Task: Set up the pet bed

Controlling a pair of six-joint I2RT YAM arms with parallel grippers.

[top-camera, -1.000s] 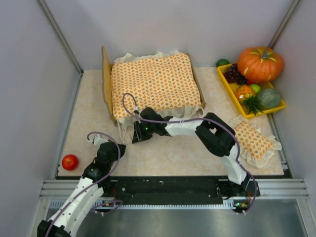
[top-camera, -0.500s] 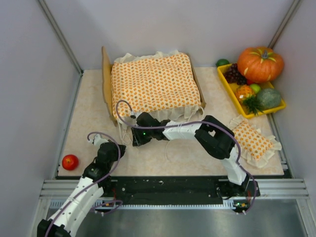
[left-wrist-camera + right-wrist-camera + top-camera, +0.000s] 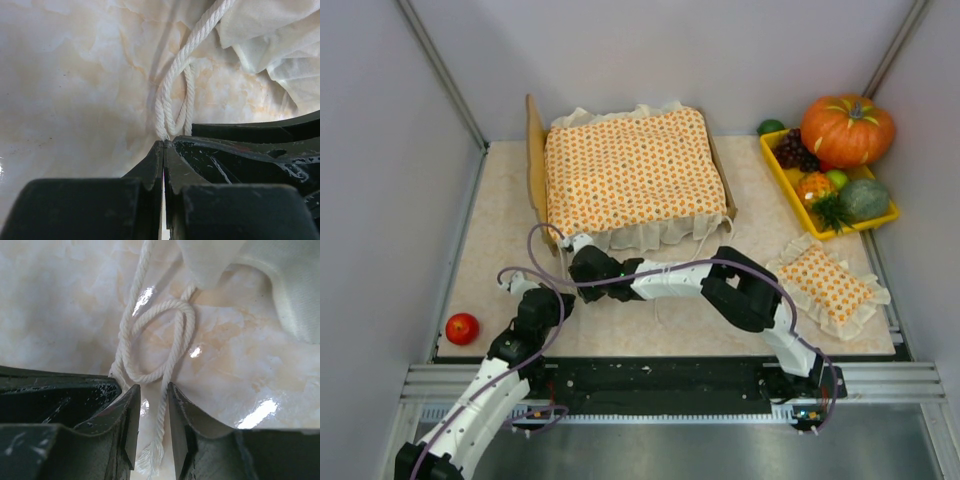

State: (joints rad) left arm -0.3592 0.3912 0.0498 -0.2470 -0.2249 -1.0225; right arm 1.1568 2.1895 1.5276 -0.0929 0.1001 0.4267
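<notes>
**Two pincers on a loose cord, bed half dressed**

Roughly two-thirds done, as a guess. The pet bed [image 3: 533, 150] sits upper centre of the top view. The orange-dotted bedspread [image 3: 635, 170] is laid over it, and its white ruffle [image 3: 650, 236] hangs past the lower edge.

Left to do: a white cord [image 3: 177, 335] comes out from under the ruffle near the bed's lower-left corner. It lies in a slack loop on the surface [image 3: 500, 210], not pulled into a knot. The small pillow [image 3: 825, 282] lies at right of frame, well apart from the bed.

The left pincer [image 3: 164, 145] is pressed together, its tips pinching the cord where it doubles back. The right pincer [image 3: 152, 405], just beside it, has its jaws slightly apart. The frayed cord end runs between them, in a gap wider than the cord, so it is not clamped.

Likely step in hand is tying the cord, with the pillow after.
</notes>
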